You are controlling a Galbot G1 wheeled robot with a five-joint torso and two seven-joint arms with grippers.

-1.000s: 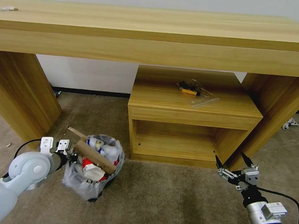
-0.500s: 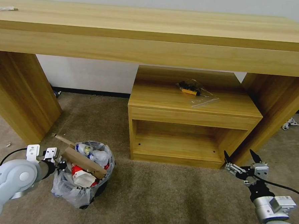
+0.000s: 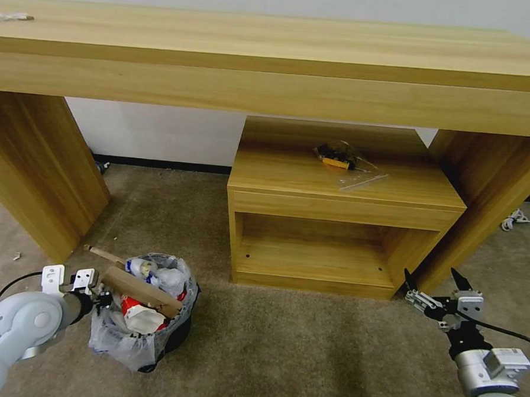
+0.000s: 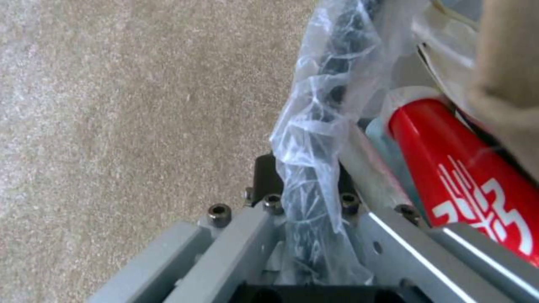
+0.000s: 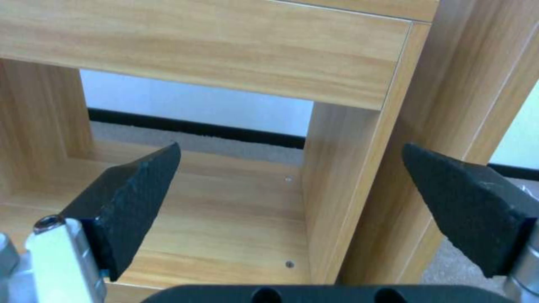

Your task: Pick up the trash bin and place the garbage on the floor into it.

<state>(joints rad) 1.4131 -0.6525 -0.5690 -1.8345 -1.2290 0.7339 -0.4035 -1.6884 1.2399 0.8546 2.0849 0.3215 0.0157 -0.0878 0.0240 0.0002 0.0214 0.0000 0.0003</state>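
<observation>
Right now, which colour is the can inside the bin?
The metal can is red with white print, clearest in the left wrist view.

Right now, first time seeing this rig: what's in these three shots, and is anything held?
It is a wheeled robot with two arms. One picture looks down from its head; the others come from cameras on each wrist. The left gripper is shut on the plastic-lined rim of the small round black trash bin, which holds litter: a red can, a cardboard piece. The bin sits on the beige-brown carpet floor. The right gripper hangs open and empty near the low wooden cabinet.
</observation>
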